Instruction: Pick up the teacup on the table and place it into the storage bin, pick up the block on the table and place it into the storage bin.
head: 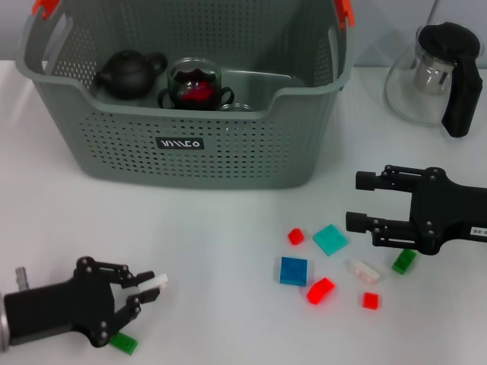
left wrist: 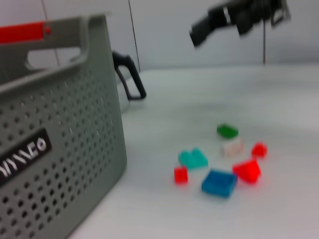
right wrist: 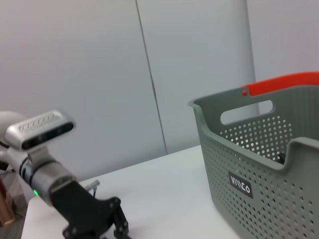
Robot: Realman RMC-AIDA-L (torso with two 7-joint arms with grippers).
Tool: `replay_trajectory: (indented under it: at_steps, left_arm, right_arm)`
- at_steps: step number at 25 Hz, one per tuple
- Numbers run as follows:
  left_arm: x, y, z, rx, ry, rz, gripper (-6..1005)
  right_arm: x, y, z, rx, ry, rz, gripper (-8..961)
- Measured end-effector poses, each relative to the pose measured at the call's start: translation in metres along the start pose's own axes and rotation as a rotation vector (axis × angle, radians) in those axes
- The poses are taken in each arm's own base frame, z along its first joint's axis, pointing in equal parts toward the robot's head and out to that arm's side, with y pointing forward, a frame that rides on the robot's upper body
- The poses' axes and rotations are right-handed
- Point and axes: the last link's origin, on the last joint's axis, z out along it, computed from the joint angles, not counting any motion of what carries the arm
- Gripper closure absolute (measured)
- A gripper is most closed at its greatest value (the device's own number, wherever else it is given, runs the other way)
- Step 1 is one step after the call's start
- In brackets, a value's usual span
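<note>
Holding a small white block pinched at its fingertips – left gripper, nearest the camera, low at the near-left of the table. Just under that gripper, lying flat on the table, a green block.

Further out and to the right, a loose scatter of blocks near one another: blue square block, curved red block, teal block, two small red cubes, a pale one and a second green one. Hovering just beyond and right of that scatter, right gripper, jaws spread and carrying nothing.

Beyond the blocks, standing well apart from both grippers, the storage bin – grey, perforated, orange clips at the rim. Already inside it: a glass teacup with something red in it, beside a black teapot. Farthest right, outside the bin, a glass pitcher with a black handle.

Judging from this layout: teacup step looks done, block step under way, with a lift and a long carry to the bin ahead. Risks from here: slipping of the white block, held only at the very tips; catching on the bin's tall front wall if carried too low; dropping short and bouncing off the rim; striking the glass teacup if released from too high.
</note>
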Motion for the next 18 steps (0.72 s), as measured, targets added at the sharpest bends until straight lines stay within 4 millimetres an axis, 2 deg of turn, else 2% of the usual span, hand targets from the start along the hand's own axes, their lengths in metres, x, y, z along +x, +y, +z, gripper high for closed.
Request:
replay_trajectory:
  at_steps: [5, 7, 11, 18]
  left_arm:
    - [0.021, -0.015, -0.01, -0.062, 0.009, -0.128, 804]
    - [0.029, -0.017, -0.012, -0.093, 0.035, -0.129, 799]
    - [0.058, -0.022, -0.016, -0.191, 0.155, -0.118, 789]
    - [0.114, -0.055, 0.002, -0.248, 0.347, -0.095, 771]
  right_arm:
    - [0.0, 0.0, 0.0, -0.001, -0.002, 0.0, 212]
    - [0.0, 0.0, 0.001, -0.002, -0.002, 0.001, 212]
    - [0.001, 0.001, 0.0, 0.002, -0.001, 0.003, 212]
    - [0.002, 0.001, 0.002, 0.003, -0.001, -0.003, 213]
